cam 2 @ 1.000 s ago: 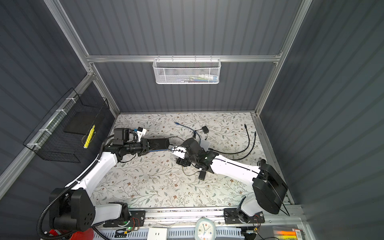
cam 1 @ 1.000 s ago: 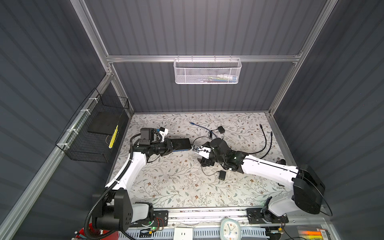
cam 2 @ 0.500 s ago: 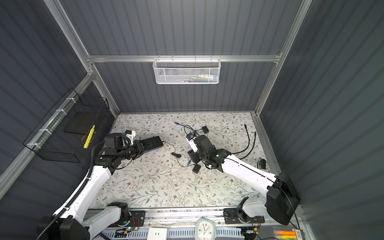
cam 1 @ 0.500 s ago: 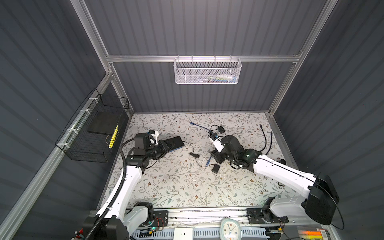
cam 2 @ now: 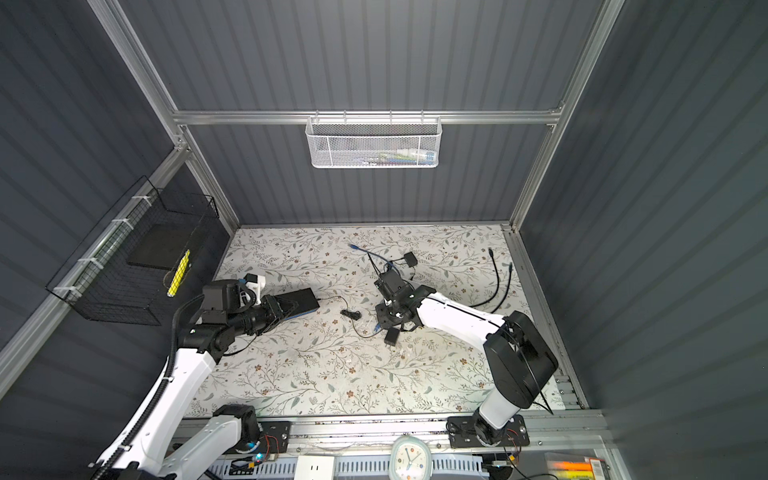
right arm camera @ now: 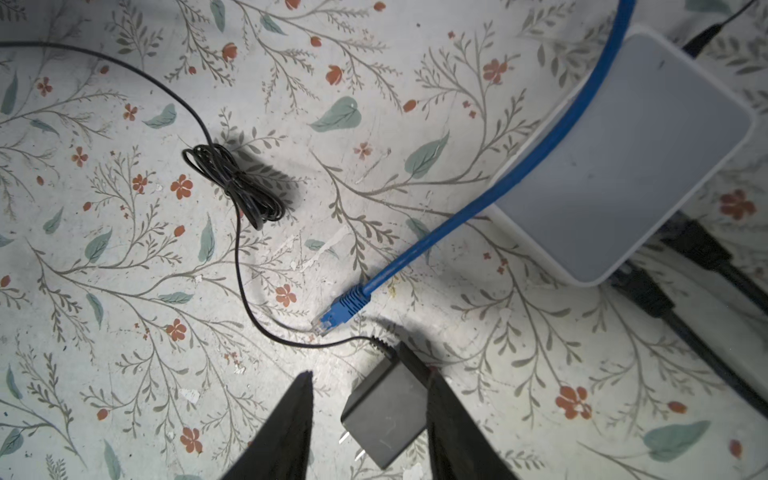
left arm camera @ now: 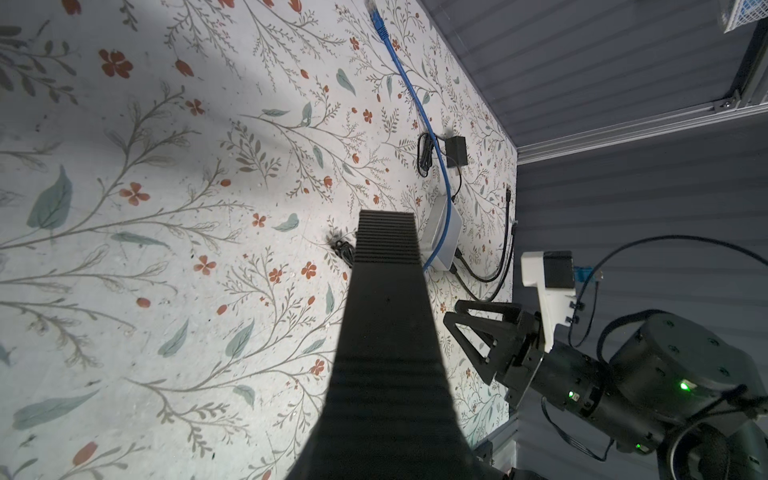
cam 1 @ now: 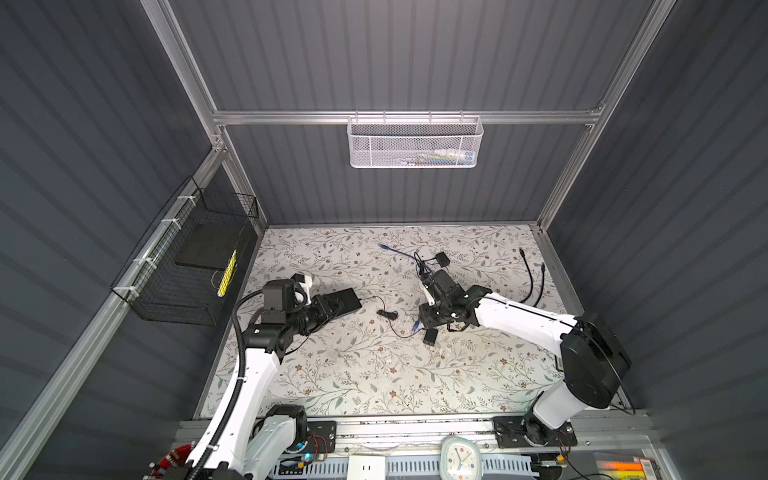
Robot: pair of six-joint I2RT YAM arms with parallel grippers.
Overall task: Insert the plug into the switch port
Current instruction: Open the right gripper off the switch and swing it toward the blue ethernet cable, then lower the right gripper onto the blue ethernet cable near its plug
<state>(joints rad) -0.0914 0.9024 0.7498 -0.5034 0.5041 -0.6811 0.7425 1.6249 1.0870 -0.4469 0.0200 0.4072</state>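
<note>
Right gripper hangs over the adapter with its jaws apart. Both fingers hang clear of the adapter, so nothing is gripped. A second ago this gripper was close up against the switch's free end in mid-mat. Since then the two arms have drawn well apart.

Left gripper is clenched on one end of the switch and has carried it well away from the adapter, toward its own side. I cannot tell whether the free end rests on the mat.

The plug, blue with a clear tip, lies loose on the mat just beside the adapter. Its cable runs back over the white box, which sits near the adapter. A thin black cord leaves the adapter, passes the plug's tip and runs through a tied bundle toward the switch.

As I judge it, that meeting put nothing in a port, and the task is back at the pick-up. The jaws frame the adapter, not the plug. Closing here would catch the wrong thing, so the gripper needs a small shift from the adapter to the plug.
</note>
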